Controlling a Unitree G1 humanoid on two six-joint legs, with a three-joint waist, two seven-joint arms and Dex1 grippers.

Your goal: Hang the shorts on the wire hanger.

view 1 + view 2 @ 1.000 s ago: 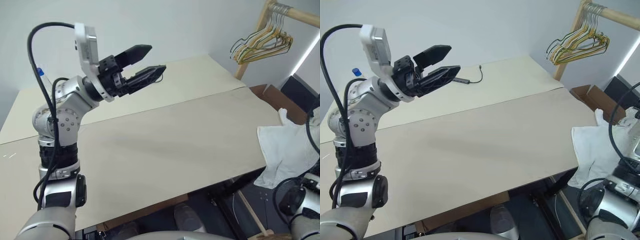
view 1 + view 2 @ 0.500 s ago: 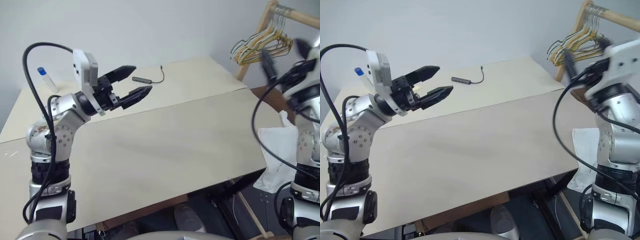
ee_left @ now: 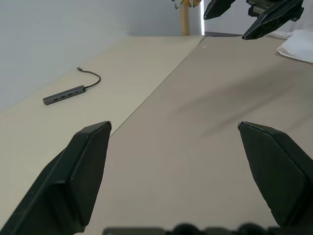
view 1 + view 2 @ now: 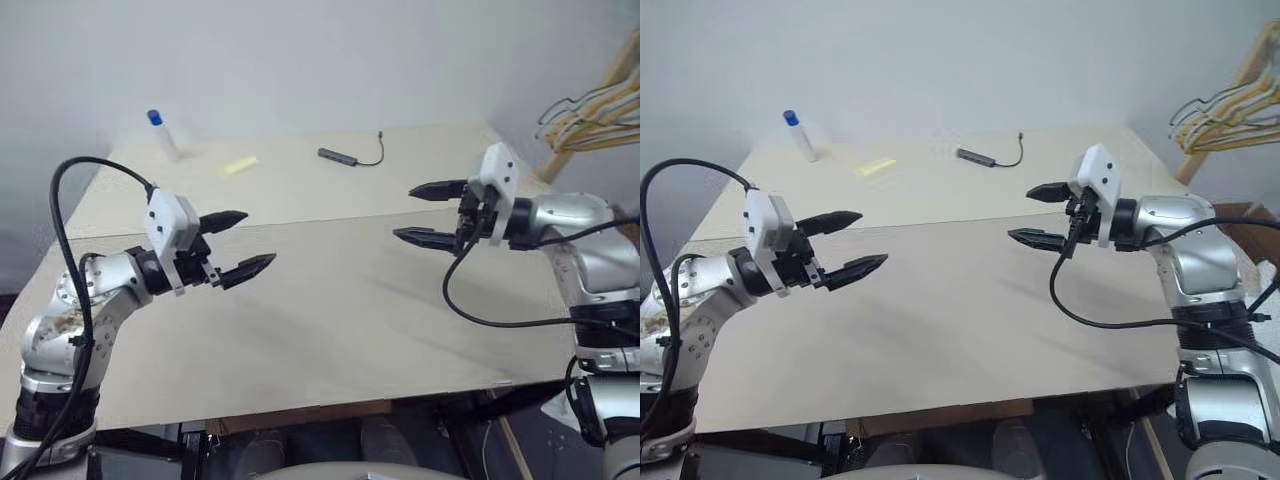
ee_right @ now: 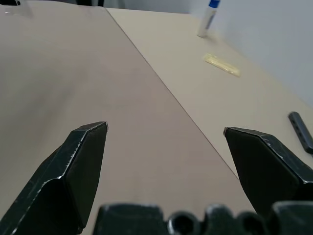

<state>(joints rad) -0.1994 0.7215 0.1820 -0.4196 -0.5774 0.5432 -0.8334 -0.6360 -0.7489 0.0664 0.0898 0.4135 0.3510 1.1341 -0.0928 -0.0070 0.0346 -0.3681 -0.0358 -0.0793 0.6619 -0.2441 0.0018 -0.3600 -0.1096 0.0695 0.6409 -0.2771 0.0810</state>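
A second ago the left tool [image 4: 258,238] was held high over the back of the bench [image 4: 340,320]; it has since come down and now hangs low over the left part, pointing toward the middle; the right arm, then down off the right edge, has swung in, and the right tool [image 4: 405,212] now hangs over the right half, pointing back at the left one; the head view has also turned leftward, so the bench's left corner now shows.

Both tools have their black fingers spread wide with nothing between them; they face each other, well apart, with bare bench top between and below them; a seam crosses the bench from left to right just behind them.

The clutter sits along the back: a blue-capped tube [image 4: 160,133] stands upright near the left rear corner; a yellow slip [image 4: 240,165] lies near it; a grey adapter with a thin black cable [image 4: 338,156] lies mid-back; a bunch of yellow and green hangers [image 4: 590,110] hangs beyond the right rear corner.

The shorts [image 3: 297,48] show in the left wrist view as white cloth beyond the right tool, at the bench's right edge; whether on it or just past it, I cannot tell; neither tool touches them.
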